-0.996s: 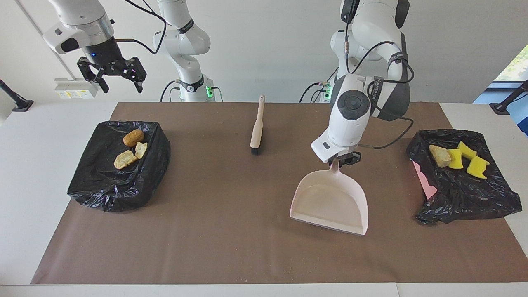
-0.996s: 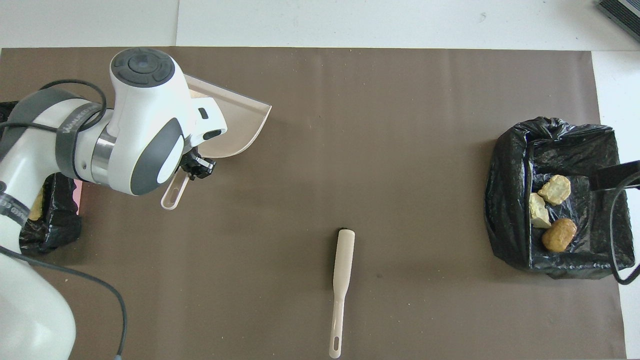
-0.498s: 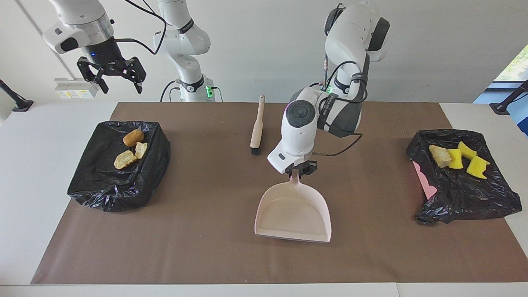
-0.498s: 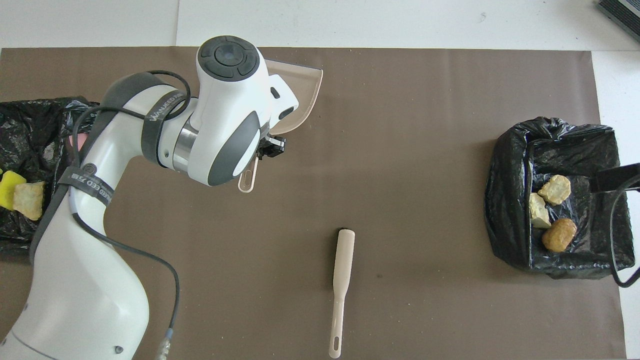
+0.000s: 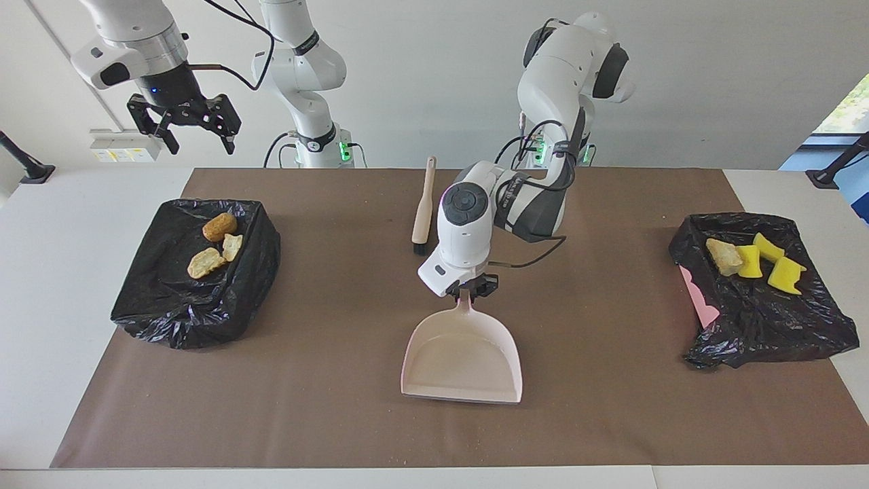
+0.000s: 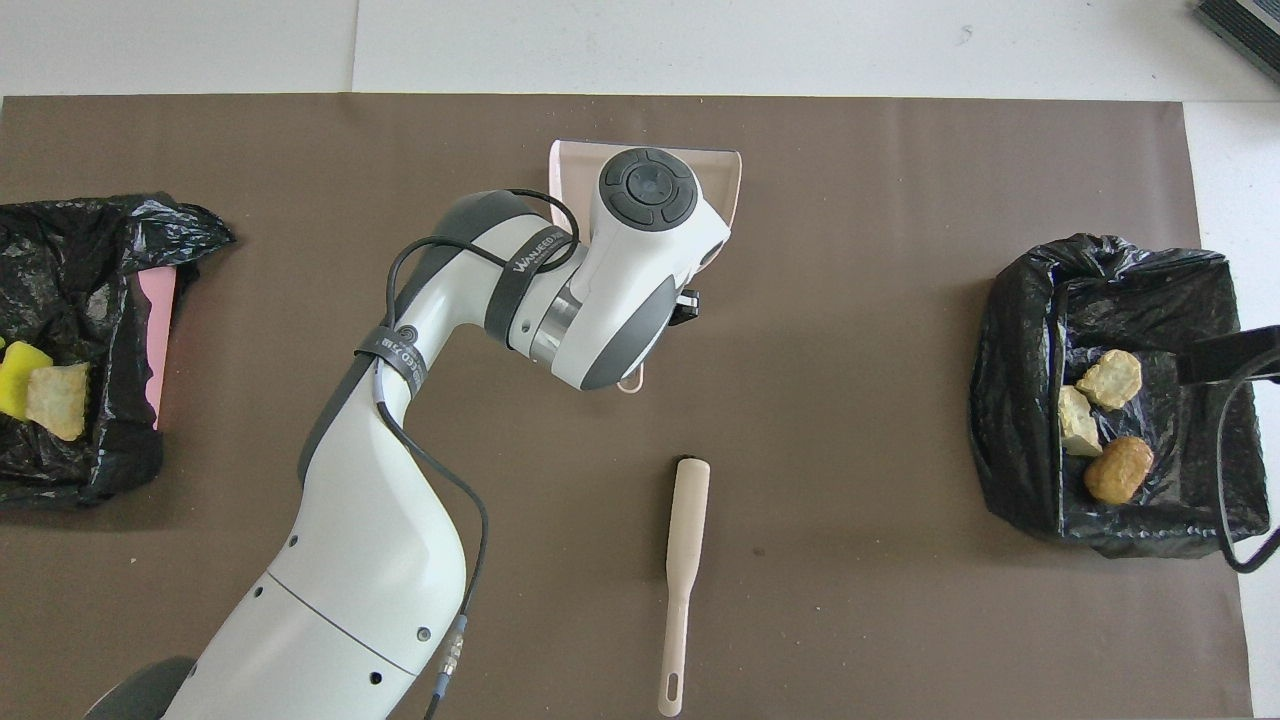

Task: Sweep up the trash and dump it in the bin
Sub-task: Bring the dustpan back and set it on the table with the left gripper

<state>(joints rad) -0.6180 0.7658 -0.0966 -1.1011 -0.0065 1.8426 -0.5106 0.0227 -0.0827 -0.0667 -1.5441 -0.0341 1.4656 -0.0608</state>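
Since the earlier frames the left claw (image 5: 466, 290) has carried the dustpan (image 5: 463, 358) from beside the bin at the left arm's end (image 5: 757, 316) to the middle of the brown mat (image 5: 339, 407). The pan, then slanted, now lies square, its open lip turned away from the robots. The left claw is clamped on the dustpan's handle, over mid-mat. The right claw (image 5: 183, 125) has not moved: it hangs high with fingers apart, holding nothing, above the outer side of the bin at the right arm's end (image 5: 197, 299).

All trash lies in the two black-bagged bins, well apart from the left claw. One tan lump (image 5: 724, 256) and the yellow sponge pieces (image 5: 767, 261) sit in the bin toward the left arm's end. Three brown bread-like lumps (image 5: 216, 243) sit in the other bin, below the right claw. The brush (image 5: 423, 207) lies flat near the left claw, on the robots' side of it.
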